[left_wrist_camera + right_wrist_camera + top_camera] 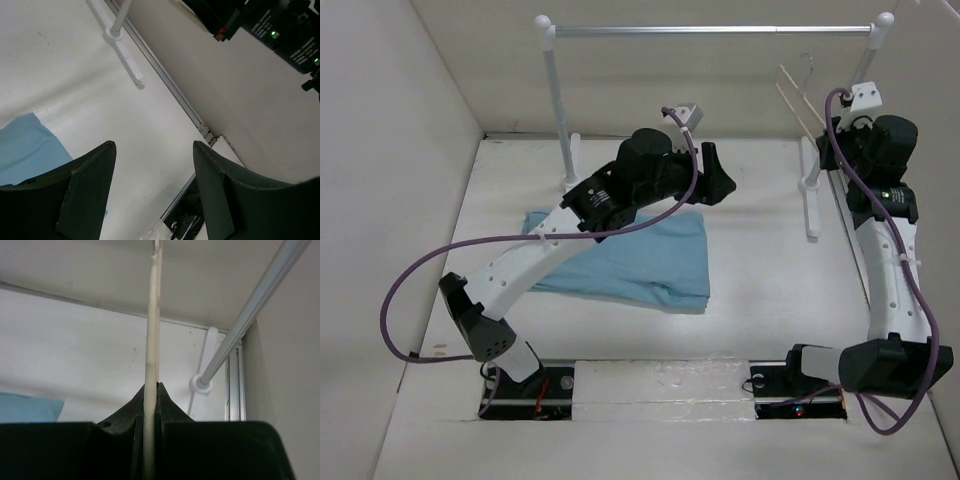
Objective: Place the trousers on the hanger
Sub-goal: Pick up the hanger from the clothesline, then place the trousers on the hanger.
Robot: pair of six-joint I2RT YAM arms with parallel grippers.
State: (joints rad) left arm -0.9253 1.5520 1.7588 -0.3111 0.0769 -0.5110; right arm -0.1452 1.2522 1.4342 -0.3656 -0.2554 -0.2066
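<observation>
The trousers (pixel 640 262) lie folded flat on the table, light blue, left of centre; a corner shows in the left wrist view (pixel 27 150) and an edge in the right wrist view (pixel 25 408). My left gripper (pixel 722 172) hovers above the table just past their far right corner, open, with only bare table between its fingers (pixel 154 146). The hanger (pixel 796 98), thin and pale beige, stands at the right end of the rail. My right gripper (pixel 838 130) is shut on the hanger's bar (pixel 151 330), which runs up between its jaws (pixel 151 390).
A clothes rail (pixel 710 30) with white posts spans the back of the table; its right foot (pixel 811 190) reaches forward, also seen in the left wrist view (pixel 125 55). Walls close the left, back and right sides. The rail's right post (pixel 260 295) passes right of the held hanger.
</observation>
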